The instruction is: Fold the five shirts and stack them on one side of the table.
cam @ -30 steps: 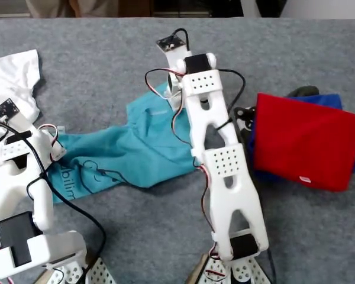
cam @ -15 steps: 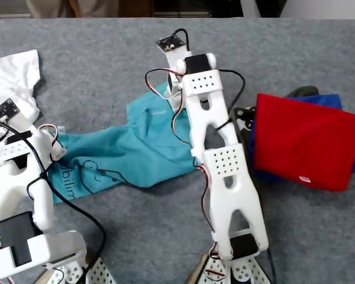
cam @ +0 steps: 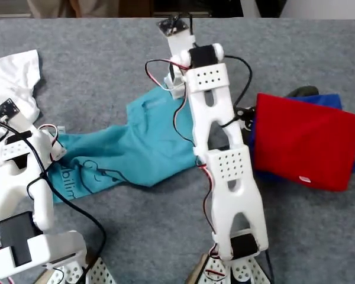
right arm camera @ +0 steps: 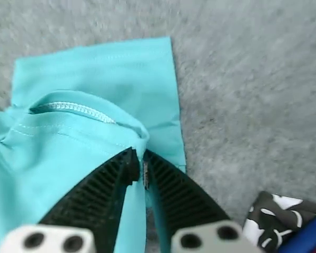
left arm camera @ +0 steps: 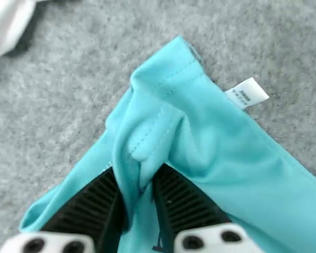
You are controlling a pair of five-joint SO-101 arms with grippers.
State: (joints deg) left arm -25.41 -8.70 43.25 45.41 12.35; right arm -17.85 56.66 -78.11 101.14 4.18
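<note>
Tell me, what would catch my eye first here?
A teal shirt sprawls across the middle of the grey table, pinched at its near-left end by the left fingers and at its far end by the right fingers. At the right side lies a neatly folded red shirt atop a blue one. A crumpled white shirt sits at the far left.
</note>
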